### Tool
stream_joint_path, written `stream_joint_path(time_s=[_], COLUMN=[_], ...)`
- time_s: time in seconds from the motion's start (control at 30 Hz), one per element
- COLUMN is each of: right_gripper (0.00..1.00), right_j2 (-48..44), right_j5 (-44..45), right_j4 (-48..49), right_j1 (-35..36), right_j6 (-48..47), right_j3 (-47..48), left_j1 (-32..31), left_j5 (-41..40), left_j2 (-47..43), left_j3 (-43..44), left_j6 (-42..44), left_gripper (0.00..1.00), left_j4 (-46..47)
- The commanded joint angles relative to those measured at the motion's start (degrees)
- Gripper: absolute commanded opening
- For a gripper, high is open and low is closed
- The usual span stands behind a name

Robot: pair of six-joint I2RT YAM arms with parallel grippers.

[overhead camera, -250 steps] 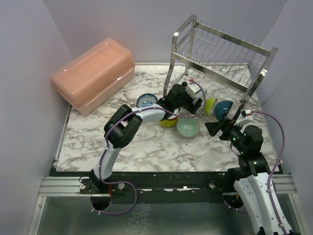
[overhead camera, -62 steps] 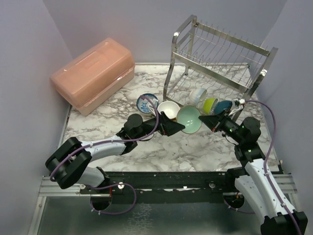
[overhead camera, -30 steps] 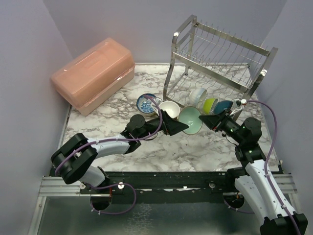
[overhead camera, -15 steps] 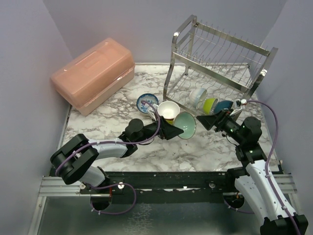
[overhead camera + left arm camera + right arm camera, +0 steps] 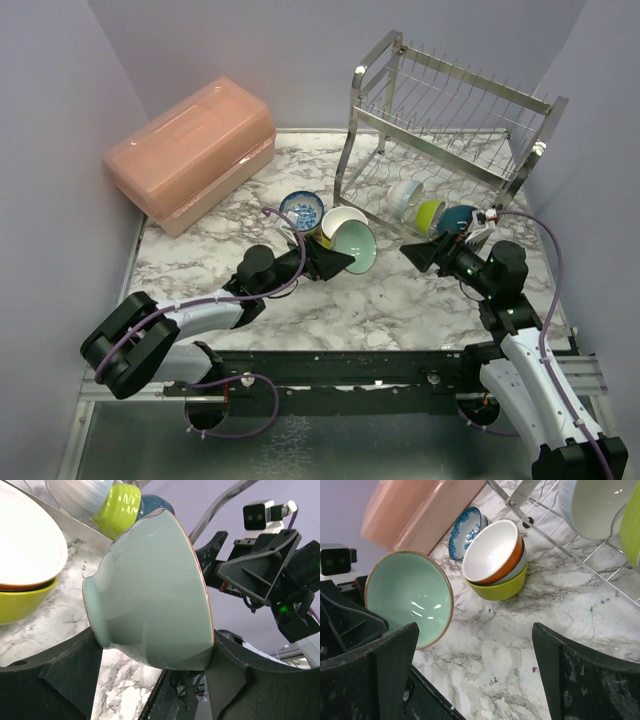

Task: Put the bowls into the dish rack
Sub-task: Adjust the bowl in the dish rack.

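mint bowl (image 5: pixel 150 595) on its side, pinched foot-to-rim between left jaws, which stand fairly wide. right jaws fully spread, empty, just across from its rim. dish rack (image 5: pixel 450 130) beyond both. risk: glazed curve, shallow pinch; bowl may slip onto worktop (image 5: pixel 400 300).

The mint bowl (image 5: pixel 360 250) is tilted on its side; the white bowl (image 5: pixel 345 220) sits stacked beside it; three bowls (image 5: pixel 430 213) stand in the steel dish rack (image 5: pixel 450 120).

Left wrist view: mint bowl (image 5: pixel 150 595) hid most of the dish rack (image 5: pixel 218 504); white bowl (image 5: pixel 25 545) was cut off at the left edge. Right wrist view: racked lime bowl (image 5: pixel 632 525) ran off the right edge.
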Motion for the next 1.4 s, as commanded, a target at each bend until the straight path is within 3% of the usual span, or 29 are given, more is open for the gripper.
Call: stream_joint_path(time_s=[0.0,0.47,0.87,1.2,1.37], right_gripper=[1.00,1.00,0.99,1.00,1.00], right_j2=[0.14,-2.58,-5.38,-2.41,1.86], right_j5=[1.15,5.83,27.19,48.23,53.21], right_j4=[-3.12,-10.34,-19.01,-16.67,-14.22], right_j1=[-0.24,-0.28,-0.30,-0.30,-0.28], right_j6=[-1.07,0.28,0.04,-0.65,-1.78], right_j3=[-1.76,-3.05,1.27,0.88,0.98], left_j1=[1.03,1.78,2.90,3.03,3.03], left_j5=[-4.46,-9.16,-3.98,-3.52,-4.45], left_j2=[-5.03,-6.97,-0.67,-0.78,-1.84], left_j3=[0.43,6.05,13.37,13.64,12.41], left_j6=[4.69,15.80,16.89,17.46,16.96], left_gripper=[0.00,0.00,0.00,0.00,0.00], left_j4=[-1.70,-11.96,-12.55,-12.53,-12.57])
